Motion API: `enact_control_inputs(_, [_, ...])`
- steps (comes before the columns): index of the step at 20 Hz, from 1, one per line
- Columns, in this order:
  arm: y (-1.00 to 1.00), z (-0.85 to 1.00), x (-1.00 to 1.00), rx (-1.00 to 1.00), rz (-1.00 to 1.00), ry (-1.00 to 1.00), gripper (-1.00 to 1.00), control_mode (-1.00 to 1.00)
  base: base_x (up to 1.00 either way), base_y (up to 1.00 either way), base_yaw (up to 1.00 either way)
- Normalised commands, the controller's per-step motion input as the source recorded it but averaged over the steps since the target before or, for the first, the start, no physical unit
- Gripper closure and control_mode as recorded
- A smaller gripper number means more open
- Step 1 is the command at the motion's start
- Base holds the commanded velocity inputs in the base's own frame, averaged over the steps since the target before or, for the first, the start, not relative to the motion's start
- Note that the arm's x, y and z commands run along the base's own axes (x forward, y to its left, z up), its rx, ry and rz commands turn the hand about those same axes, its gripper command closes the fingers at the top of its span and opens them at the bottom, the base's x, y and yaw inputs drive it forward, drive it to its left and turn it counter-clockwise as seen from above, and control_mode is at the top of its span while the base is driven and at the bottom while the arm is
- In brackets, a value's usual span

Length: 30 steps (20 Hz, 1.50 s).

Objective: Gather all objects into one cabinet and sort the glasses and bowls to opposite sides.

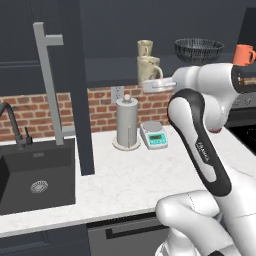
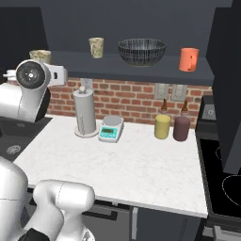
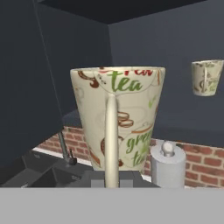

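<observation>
Step in hand, by judgement: bringing the larger beige mug [image 3: 117, 122] to the shelf [image 2: 141, 70] of the open navy cabinet [image 2: 117, 19], to join the other cups at one side. Gripper [image 1: 156, 84] closed tight on the handle of this mug, seen in the hand view as a pale vertical bar in front of the "green tea" print, fingers pinching it near the bottom. Mug held upright, mouth to the top, long axis vertical, handle turned toward the hand; located in the air in front of the shelf, not yet over it. Already on the shelf: small beige tumbler [image 2: 96, 47] left of the middle, wide black ribbed bowl [image 2: 141, 52] in the middle, orange mug [image 2: 188, 59] near the right end, its handle turned toward the right edge. Next move probably calls for setting the mug down flat near the tumbler, then opening and pulling straight back along the handle, without tipping it. Later, likely, putting bowl and orange mug on opposite sides. On the desk [image 2: 141, 164] below, paper-towel holder [image 2: 85, 115] and small scale [image 2: 111, 128] near the back edge.
</observation>
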Motion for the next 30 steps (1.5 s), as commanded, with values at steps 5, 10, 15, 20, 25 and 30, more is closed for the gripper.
enact_control_inputs(5, [0.2,0.07,0.78,0.0,-0.01,0.06,1.0,-1.0,0.0,0.0,0.0])
enact_control_inputs(10, [0.13,0.04,0.75,0.0,0.0,0.09,1.0,-1.0,0.0,0.0,0.0])
enact_control_inputs(15, [0.26,0.01,0.63,0.0,0.0,0.04,1.0,-1.0,0.0,0.0,0.0])
enact_control_inputs(20, [0.52,0.0,0.57,-0.04,0.0,0.01,1.0,-1.0,0.0,0.0,0.0])
enact_control_inputs(25, [0.44,0.0,0.44,-0.02,0.0,0.0,1.0,-1.0,0.0,0.0,0.0])
enact_control_inputs(30, [0.18,0.0,0.53,0.0,0.0,0.0,1.0,-1.0,0.0,0.0,0.0])
